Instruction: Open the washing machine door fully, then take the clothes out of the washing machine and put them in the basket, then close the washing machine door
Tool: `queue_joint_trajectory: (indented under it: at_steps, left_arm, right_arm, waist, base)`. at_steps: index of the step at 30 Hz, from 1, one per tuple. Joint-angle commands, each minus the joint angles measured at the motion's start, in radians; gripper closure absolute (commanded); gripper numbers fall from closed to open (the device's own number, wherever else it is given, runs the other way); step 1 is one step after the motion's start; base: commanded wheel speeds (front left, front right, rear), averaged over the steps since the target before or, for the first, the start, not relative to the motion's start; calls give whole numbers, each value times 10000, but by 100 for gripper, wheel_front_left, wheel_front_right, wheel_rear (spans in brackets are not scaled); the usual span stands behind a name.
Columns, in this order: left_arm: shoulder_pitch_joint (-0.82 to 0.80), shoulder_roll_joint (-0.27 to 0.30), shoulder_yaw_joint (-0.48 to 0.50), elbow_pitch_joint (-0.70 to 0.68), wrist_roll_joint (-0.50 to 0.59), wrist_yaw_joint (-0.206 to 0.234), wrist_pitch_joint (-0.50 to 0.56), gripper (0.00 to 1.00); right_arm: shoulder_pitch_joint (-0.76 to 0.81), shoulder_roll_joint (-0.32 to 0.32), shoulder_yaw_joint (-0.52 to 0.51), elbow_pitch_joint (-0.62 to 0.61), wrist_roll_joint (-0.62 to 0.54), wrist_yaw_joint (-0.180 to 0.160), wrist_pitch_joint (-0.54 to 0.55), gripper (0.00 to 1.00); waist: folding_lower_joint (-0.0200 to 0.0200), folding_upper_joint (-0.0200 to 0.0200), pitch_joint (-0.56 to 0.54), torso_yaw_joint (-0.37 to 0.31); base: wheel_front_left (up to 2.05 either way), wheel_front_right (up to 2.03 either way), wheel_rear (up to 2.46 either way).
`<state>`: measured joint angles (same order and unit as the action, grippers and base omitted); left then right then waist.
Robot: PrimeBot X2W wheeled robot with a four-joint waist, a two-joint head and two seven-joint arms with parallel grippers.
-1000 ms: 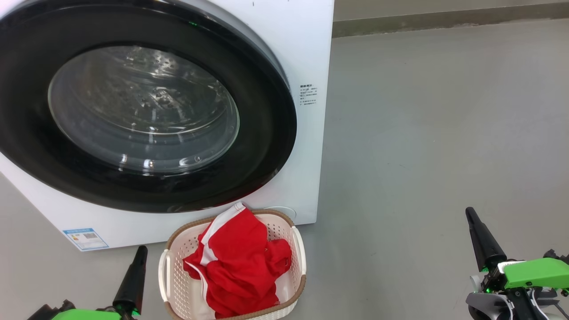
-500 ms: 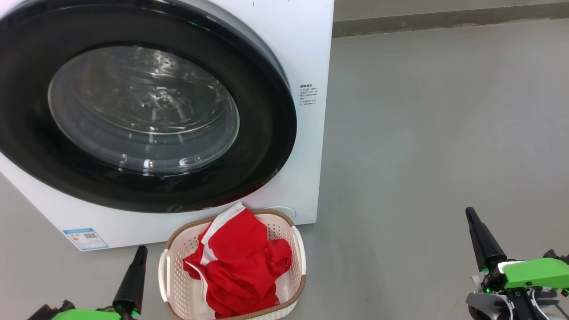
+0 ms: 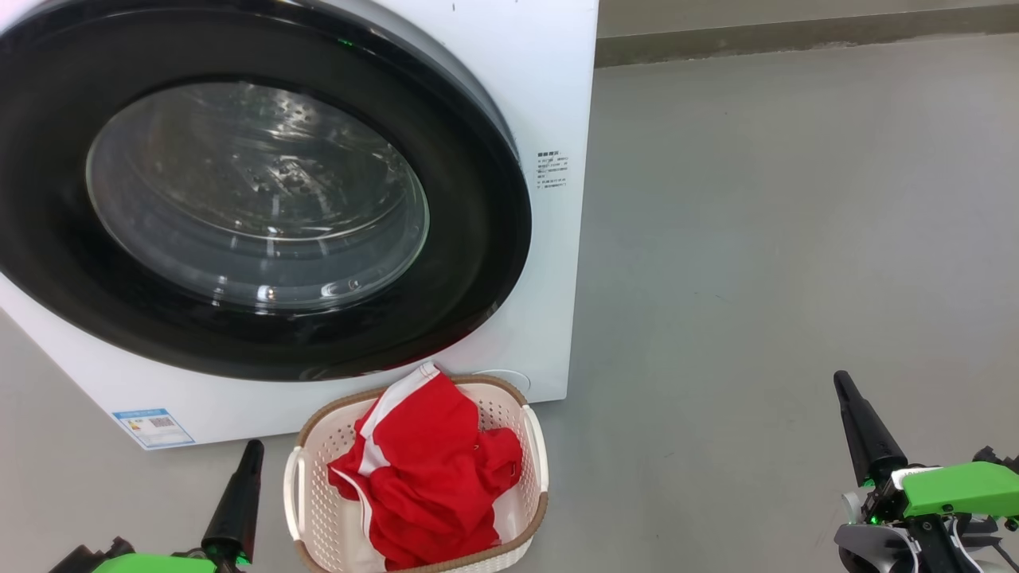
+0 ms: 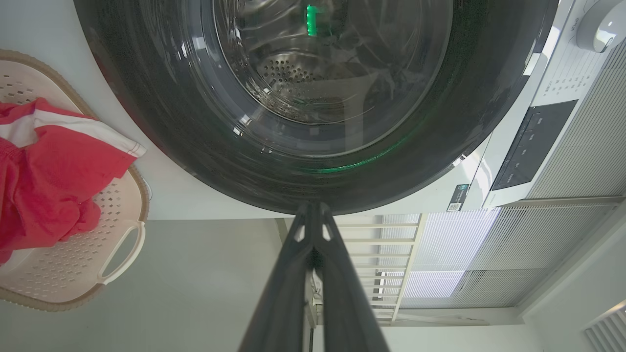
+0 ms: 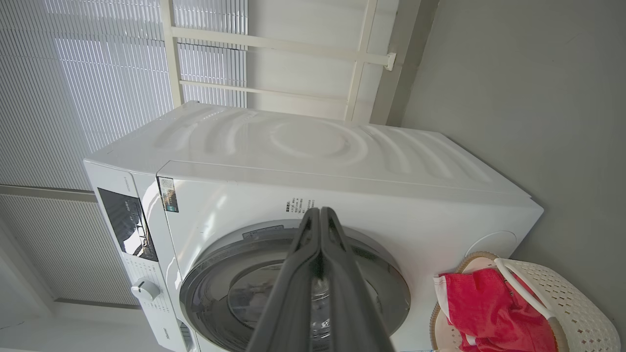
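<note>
Our left gripper [image 3: 251, 455] at seven o'clock and right gripper [image 3: 844, 390] at four o'clock sit low, jaws pressed together on nothing: a parked pose, we judge. The clothes [image 3: 430, 469] fill the basket [image 3: 318, 509] at six o'clock, just before the washing machine [image 3: 557, 79], with the washing machine door [image 3: 486, 239] looking shut, so nothing seems left.

The washing machine door [image 3: 478, 239] is shut on the white washing machine [image 3: 549, 79]. The red clothes [image 3: 430, 477] are heaped in the cream basket [image 3: 535, 446], set on the grey floor [image 3: 756, 239] just before it. The left gripper [image 3: 251, 450] and right gripper [image 3: 841, 382] are held closed.
</note>
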<state>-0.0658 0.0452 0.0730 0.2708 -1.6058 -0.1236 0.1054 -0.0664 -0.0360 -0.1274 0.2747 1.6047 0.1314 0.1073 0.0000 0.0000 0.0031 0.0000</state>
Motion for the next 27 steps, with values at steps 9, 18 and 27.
queue_joint_trajectory:
  at_steps: [9, 18, 27]
  left_arm:
    - [-419, 78, 380, -261, -51, -71, 56, 100]
    - [-419, 74, 386, -261, -46, -71, 60, 100]
    - [-419, 71, 390, -261, -43, -71, 64, 100]
  right_arm:
    - [-416, -143, 125, -299, 30, -7, 68, 100]
    - [-416, -143, 125, -299, 30, -7, 68, 100]
    - [-416, -143, 125, -299, 30, -7, 68, 100]
  waist:
    - [0, 0, 0, 0]
    - [0, 0, 0, 0]
    - [0, 0, 0, 0]
  base:
    - [0, 0, 0]
    - [0, 0, 0]
    - [0, 0, 0]
